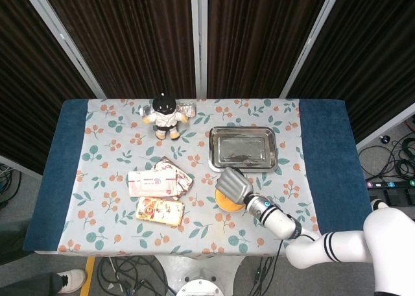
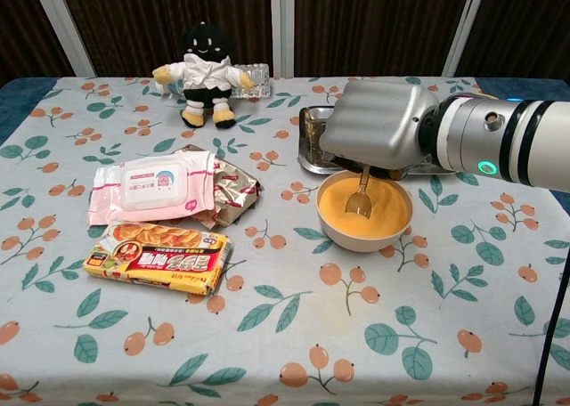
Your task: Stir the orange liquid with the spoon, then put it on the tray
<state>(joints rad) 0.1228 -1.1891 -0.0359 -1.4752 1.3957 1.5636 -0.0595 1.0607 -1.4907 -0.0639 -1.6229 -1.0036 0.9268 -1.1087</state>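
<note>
A pale bowl (image 2: 364, 237) of orange liquid (image 2: 378, 212) stands near the table's front, just before the metal tray (image 2: 307, 137) (image 1: 241, 147). My right hand (image 2: 378, 126) (image 1: 235, 185) hovers over the bowl (image 1: 222, 204) and grips a metal spoon (image 2: 360, 196). The spoon hangs down with its tip dipped in the orange liquid. The hand hides most of the bowl in the head view. My left hand shows in neither view.
A wet-wipes pack (image 2: 150, 185) over a foil packet (image 2: 230, 185) and a yellow snack box (image 2: 157, 260) lie left of the bowl. A plush doll (image 2: 204, 75) and a clear bottle (image 2: 254, 79) stand at the back. The flowered cloth ends in blue table borders (image 1: 327, 153).
</note>
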